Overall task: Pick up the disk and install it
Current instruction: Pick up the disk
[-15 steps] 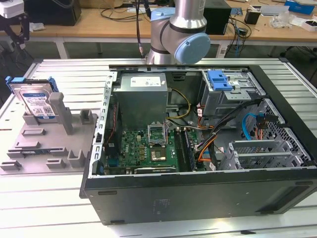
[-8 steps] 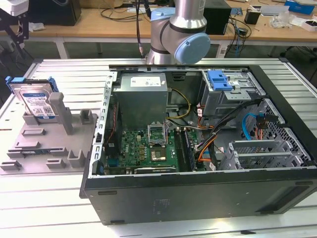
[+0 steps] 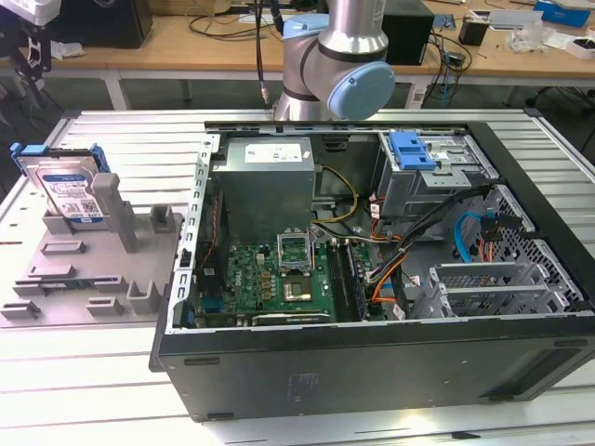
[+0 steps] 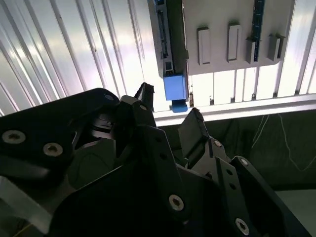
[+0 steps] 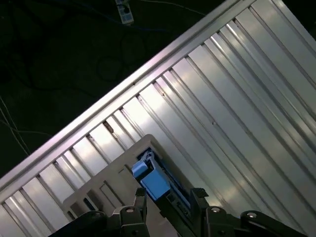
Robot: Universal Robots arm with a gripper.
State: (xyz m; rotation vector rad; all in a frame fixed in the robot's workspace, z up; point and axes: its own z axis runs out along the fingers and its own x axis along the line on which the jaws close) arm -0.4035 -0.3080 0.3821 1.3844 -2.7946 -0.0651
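Disk (image 3: 61,182), white-and-blue label (image 3: 76,197), in grey stand (image 3: 58,279)

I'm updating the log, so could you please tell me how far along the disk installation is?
Nothing looks done yet: the disk sits in the grey stand at the exterior view's left, outside the open computer case. In hand: in the second wrist view the pincer is open and empty, lined up over the disk's blue carrier. Left: both the pick-up and the install.
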